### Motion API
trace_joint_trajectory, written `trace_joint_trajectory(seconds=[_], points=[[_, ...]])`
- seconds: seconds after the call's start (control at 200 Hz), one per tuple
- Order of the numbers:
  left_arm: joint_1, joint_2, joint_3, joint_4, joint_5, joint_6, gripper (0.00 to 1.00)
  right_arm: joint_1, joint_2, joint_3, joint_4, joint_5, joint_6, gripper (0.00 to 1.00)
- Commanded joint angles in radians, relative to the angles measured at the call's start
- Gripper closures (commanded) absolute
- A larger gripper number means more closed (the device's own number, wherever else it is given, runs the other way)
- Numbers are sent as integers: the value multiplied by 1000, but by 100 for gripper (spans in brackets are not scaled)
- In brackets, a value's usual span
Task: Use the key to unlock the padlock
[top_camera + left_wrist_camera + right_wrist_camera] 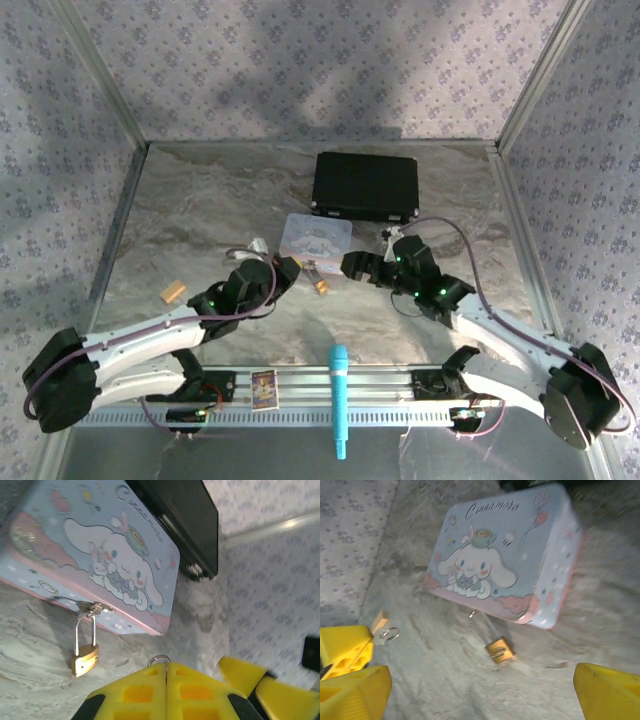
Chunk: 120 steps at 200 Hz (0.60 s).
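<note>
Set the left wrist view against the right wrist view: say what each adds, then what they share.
Left wrist adds a clear look at the black case behind the cartoon tin, plus the silvery frame rail. Right wrist adds the tan block. Shared: that tin, the padlock hanging from its hasp, and the left gripper shut on a key ring.

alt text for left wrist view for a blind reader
A small brass padlock is hooked through the clasp of a pastel cartoon tin on a marbled table. Below it, the left gripper is shut on a small metal ring; a black case lies behind the tin.
</note>
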<state>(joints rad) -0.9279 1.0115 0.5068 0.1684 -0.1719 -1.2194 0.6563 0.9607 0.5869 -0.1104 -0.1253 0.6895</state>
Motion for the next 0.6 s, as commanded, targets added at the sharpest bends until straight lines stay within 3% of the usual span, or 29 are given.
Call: trace_joint_trajectory(seconds=[0.0,0.105,0.18,0.215,0.26,0.29,0.43,0.51,0.535,0.595], points=[[12,-39,117,-76,192,346,100,-1,-39,29,-200,108,-211,6],[24,-53,201,-197,325,571,100,-11,-64,45,-231,160,-167,1],[50,-65,210,-227,401,657,100,-26,-34,97,-307,164,-172,1],[71,-70,201,-216,447,676,100,-25,-25,115,-330,182,-177,4],[104,-75,190,-199,513,689,100,-28,-23,121,-318,145,-223,16],[125,-79,180,-182,557,694,100,-28,-29,123,-306,124,-241,18],[171,-76,142,-92,659,696,100,-28,-140,58,-180,69,-169,12],[172,-77,118,-25,704,694,100,-25,-225,-10,-45,21,-122,13],[172,-81,110,-4,711,688,100,-25,-238,-29,-2,-6,-109,2],[174,-85,95,36,723,681,100,-30,-241,-52,92,-85,-77,1]])
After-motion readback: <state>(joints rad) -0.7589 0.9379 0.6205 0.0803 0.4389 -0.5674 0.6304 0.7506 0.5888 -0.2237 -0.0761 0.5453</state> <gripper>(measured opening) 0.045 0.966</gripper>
